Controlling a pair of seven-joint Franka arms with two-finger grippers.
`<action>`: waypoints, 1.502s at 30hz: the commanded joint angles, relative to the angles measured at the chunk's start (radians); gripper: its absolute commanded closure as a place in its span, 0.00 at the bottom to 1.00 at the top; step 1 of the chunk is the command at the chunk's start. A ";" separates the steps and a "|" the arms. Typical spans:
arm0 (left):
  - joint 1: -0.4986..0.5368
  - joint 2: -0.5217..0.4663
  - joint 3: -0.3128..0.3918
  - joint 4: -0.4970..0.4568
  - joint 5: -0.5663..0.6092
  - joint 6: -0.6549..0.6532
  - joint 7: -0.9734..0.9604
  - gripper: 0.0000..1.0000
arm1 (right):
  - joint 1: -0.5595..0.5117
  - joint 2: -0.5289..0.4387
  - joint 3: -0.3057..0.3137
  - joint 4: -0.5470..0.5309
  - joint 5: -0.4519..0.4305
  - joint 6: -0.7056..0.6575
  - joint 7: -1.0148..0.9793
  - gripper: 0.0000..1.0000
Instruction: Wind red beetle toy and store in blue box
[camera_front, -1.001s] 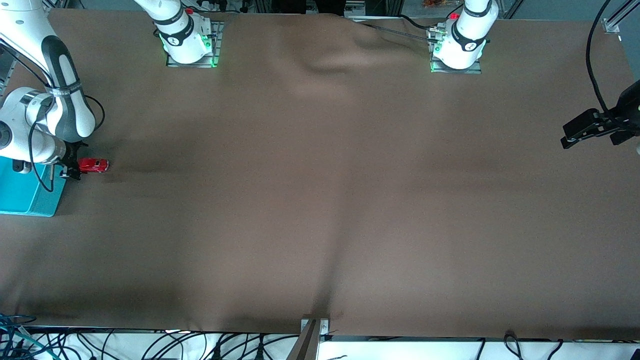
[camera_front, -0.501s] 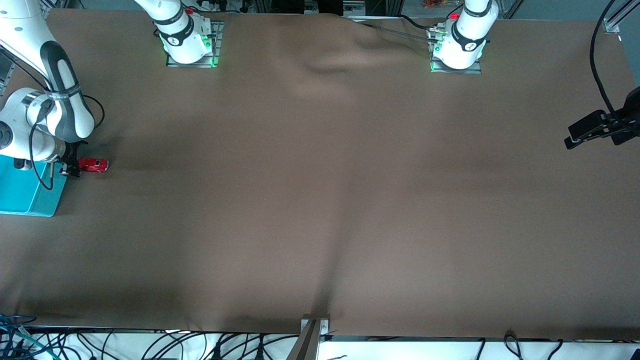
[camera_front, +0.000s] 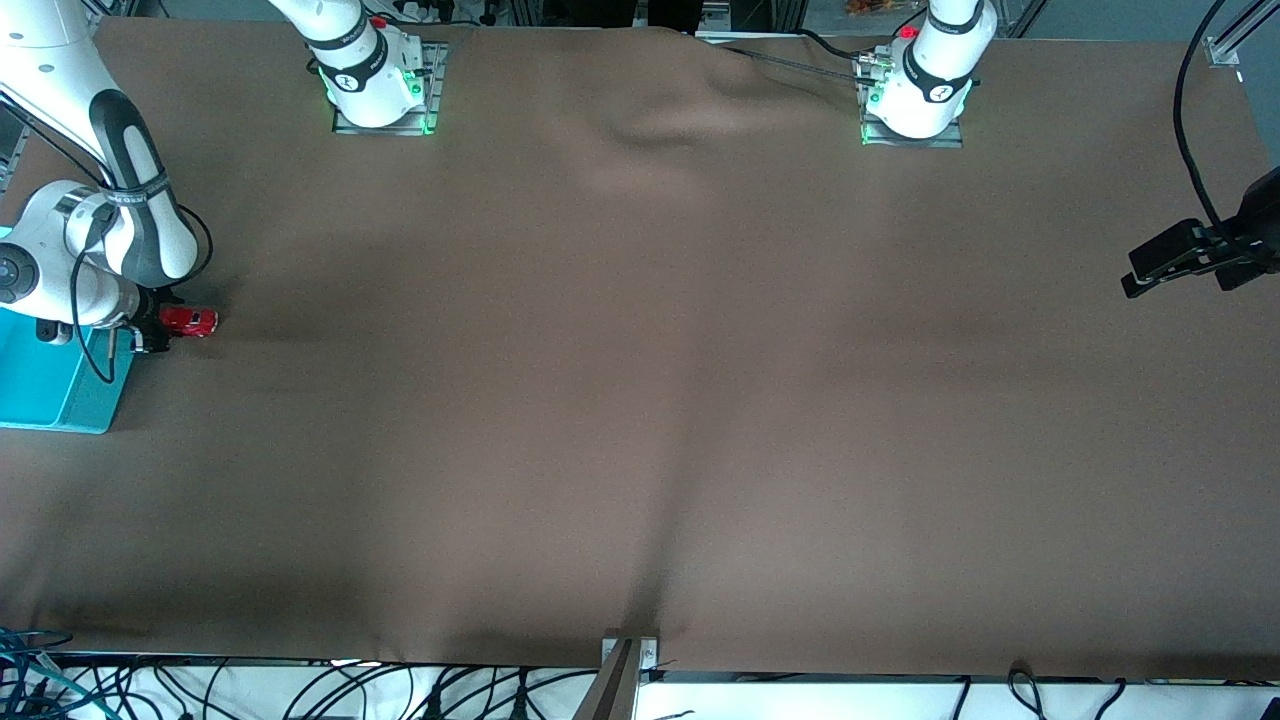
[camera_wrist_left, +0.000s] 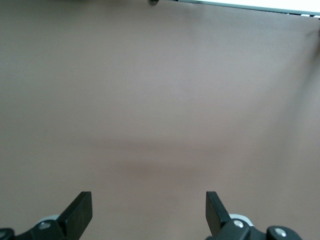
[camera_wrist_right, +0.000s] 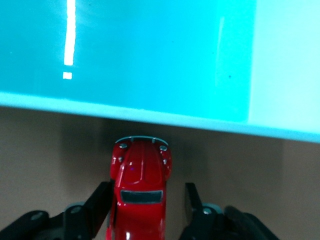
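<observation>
Straddling red beetle toy (camera_wrist_right: 140, 192), right gripper (camera_wrist_right: 147, 202) unclenched, beside blue box (camera_wrist_right: 150, 60).

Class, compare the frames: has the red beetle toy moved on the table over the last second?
Yes, slightly. In the front view the red beetle toy has shifted a little farther from the camera, judged against the blue box beside it, with the right gripper around it.

Ahead of my right gripper's (camera_wrist_right: 147, 207) fingers (camera_wrist_right: 100, 202), the blue box (camera_front: 60, 385) wall blocks the way; the red beetle toy (camera_wrist_right: 141, 192) fills the gap between them. Bare surface (camera_wrist_left: 160, 100) lies under the left gripper's (camera_wrist_left: 148, 212) fingers.
</observation>
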 joint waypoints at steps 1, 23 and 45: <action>0.002 -0.015 0.008 -0.008 -0.017 -0.008 0.010 0.00 | -0.009 -0.011 0.009 -0.022 -0.005 0.023 0.017 0.99; 0.000 -0.014 0.008 -0.007 -0.020 -0.008 0.008 0.00 | -0.008 -0.048 0.166 0.024 -0.008 -0.085 0.053 1.00; -0.001 -0.009 0.007 -0.007 -0.020 -0.008 0.007 0.00 | -0.008 -0.086 0.197 0.152 -0.018 -0.347 -0.140 1.00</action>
